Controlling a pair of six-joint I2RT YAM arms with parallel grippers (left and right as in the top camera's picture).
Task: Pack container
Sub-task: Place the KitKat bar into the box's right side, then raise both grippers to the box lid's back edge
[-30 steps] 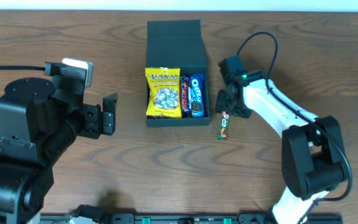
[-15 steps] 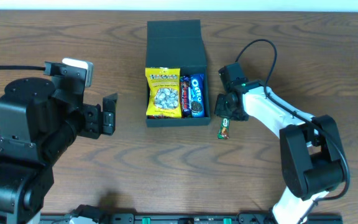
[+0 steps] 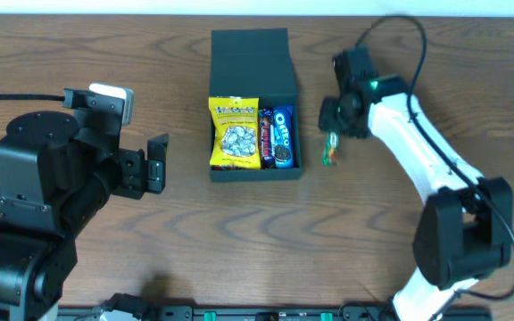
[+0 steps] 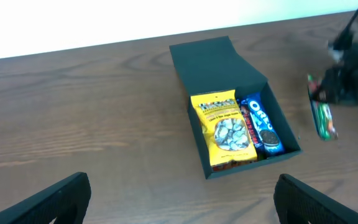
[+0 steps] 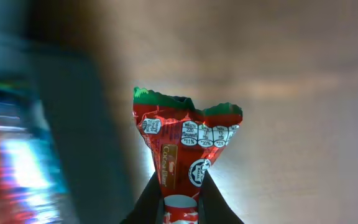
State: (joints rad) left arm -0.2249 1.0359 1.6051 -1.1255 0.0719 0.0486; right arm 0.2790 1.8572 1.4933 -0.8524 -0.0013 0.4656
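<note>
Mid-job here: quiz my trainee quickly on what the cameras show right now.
1. True or false: the red-and-green snack bar already lies inside the container.
2. What fills the container's left side, as the robot sees it? A) a drink can B) the yellow packet C) nothing
3. Fill in: the right pincer is ___ on the snack bar.
Key: 1 false, it is held beside the container; 2 B; 3 shut.

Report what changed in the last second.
The right hand gripped the snack bar that lay beside the box and lifted it off the table, moving toward the far edge. The box, its three packets and the left hand stayed put.
</note>
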